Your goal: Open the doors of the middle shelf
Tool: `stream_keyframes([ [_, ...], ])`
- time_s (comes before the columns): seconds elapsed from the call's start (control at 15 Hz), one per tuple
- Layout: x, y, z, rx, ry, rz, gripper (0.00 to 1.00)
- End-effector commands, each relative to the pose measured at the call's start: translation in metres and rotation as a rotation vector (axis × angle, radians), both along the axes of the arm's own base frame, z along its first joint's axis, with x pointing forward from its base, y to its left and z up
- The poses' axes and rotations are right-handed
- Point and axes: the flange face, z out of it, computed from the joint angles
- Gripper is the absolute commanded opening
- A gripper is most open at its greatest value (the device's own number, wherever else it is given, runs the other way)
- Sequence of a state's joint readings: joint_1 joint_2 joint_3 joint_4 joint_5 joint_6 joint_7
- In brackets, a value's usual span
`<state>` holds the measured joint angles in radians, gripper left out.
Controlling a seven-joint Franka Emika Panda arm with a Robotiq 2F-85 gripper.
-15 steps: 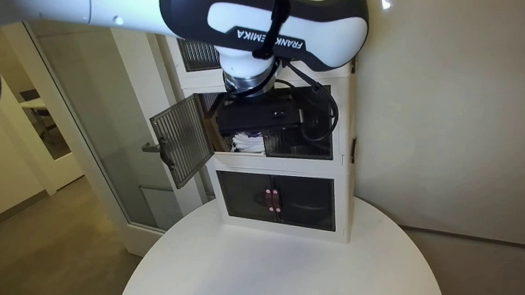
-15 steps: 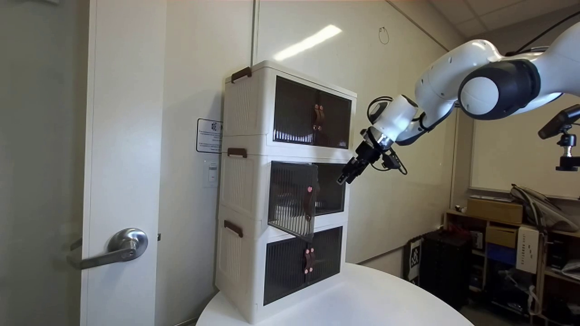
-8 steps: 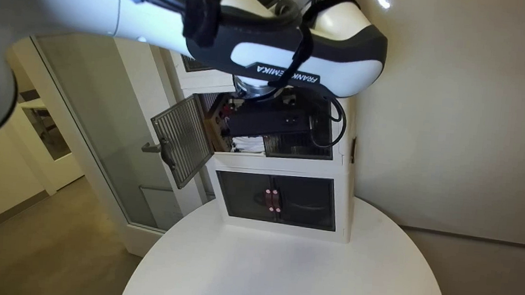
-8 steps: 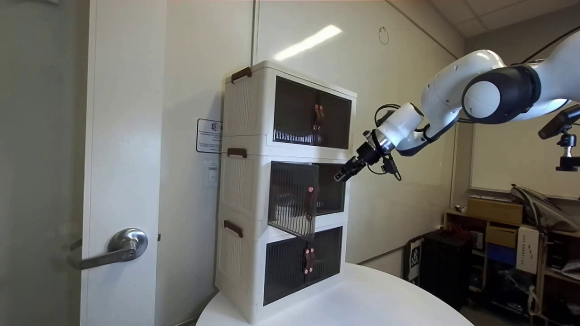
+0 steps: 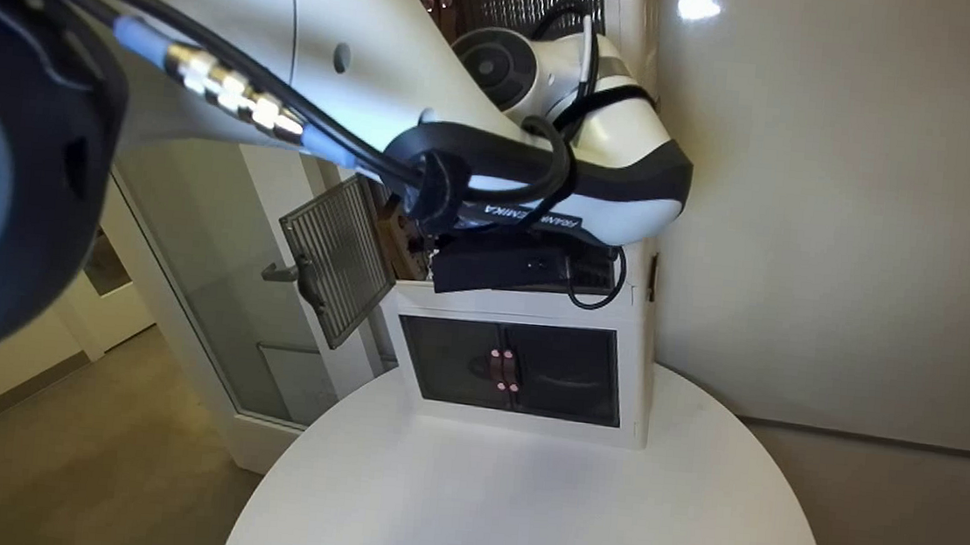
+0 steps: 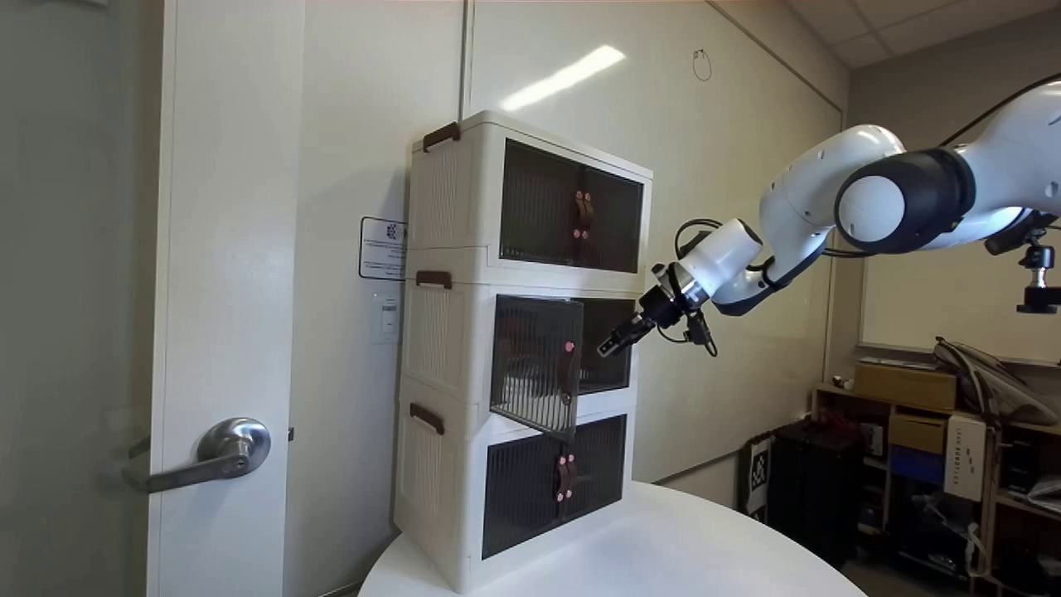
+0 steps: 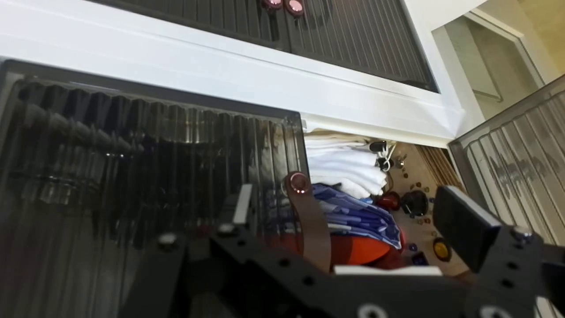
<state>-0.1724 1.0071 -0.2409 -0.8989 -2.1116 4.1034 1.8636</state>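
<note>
The middle shelf (image 6: pixel 443 340) of the white cabinet has one ribbed dark-glass door swung open. That open door (image 6: pixel 530 356) also shows in an exterior view (image 5: pixel 337 260) and at the right of the wrist view (image 7: pixel 521 163). Its partner door (image 7: pixel 145 168) is closed, with a brown strap handle (image 7: pixel 311 221). My gripper (image 7: pixel 353 216) is open, its fingers spread before the shelf. The strap shows between the fingers, nearer the left one; I cannot tell whether they touch. In an exterior view the gripper (image 6: pixel 612 342) is in front of the closed door. Elsewhere the arm hides its fingertips.
Inside the shelf are white cloths (image 7: pixel 346 165), a blue packet (image 7: pixel 357 216), an orange-red item (image 7: pixel 364 249) and a wooden board with coloured knobs (image 7: pixel 410 176). The bottom doors (image 5: pixel 564 376) and the top doors (image 6: pixel 539 203) are shut. The cabinet stands on a round white table (image 5: pixel 517 504).
The arm and gripper have come down; in an exterior view the gripper is still in front of the closed middle door. Both middle doors have stayed as they were.
</note>
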Motion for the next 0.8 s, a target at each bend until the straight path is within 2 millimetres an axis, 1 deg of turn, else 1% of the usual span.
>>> stream_keyframes([
  [0.0,0.017,0.009,-0.011,-0.006,-0.088,0.02,1.0],
  [0.2,0.028,0.017,-0.015,-0.018,-0.157,0.023,1.0],
  [0.47,0.039,0.024,-0.013,-0.019,-0.242,0.028,1.0],
  [0.53,0.039,0.025,-0.013,-0.015,-0.248,0.036,0.84],
  [0.6,0.039,0.023,-0.014,-0.015,-0.249,0.034,0.72],
  [0.67,0.038,0.021,-0.014,-0.013,-0.249,0.034,0.66],
  [0.73,0.038,0.018,-0.013,-0.012,-0.254,0.032,0.56],
])
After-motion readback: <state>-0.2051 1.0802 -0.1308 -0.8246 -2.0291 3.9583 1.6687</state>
